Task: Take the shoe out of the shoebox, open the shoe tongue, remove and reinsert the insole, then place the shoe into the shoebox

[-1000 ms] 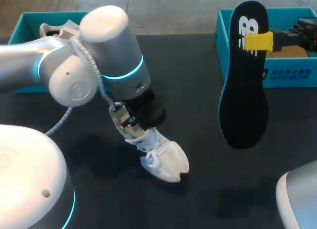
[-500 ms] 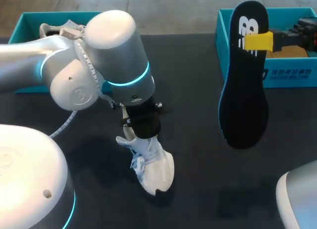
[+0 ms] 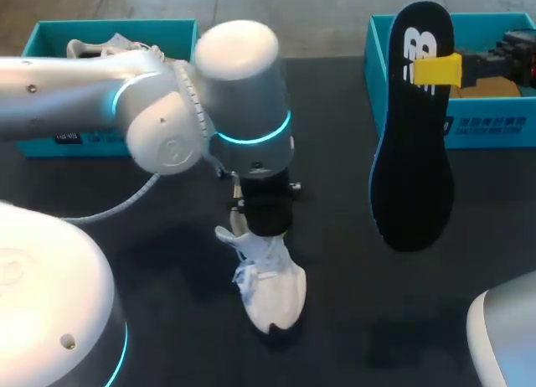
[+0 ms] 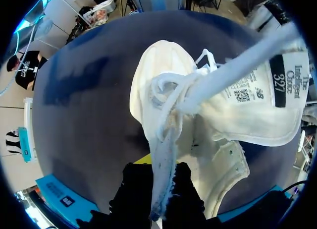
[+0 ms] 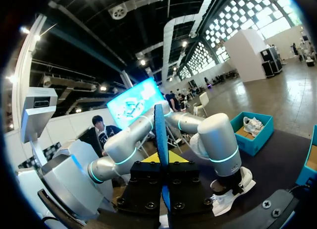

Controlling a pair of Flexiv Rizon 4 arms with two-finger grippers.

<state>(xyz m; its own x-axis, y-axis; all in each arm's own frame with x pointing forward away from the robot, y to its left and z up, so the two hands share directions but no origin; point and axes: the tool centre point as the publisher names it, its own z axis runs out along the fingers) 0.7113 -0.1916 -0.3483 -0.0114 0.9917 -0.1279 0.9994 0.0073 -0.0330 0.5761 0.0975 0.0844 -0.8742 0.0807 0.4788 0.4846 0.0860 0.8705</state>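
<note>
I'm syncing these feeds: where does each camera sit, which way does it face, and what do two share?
Head view: above and behind, looking down on the table; left arm over the white shoe, right jaws clamping the upright insole.
Left wrist view: on the left wrist, looking down along the left jaws, shut on the shoe.
Right wrist view: on the right wrist, facing the left arm across the table; right jaws pinch the insole edge-on.
Shared: all three show the shoe.
</note>
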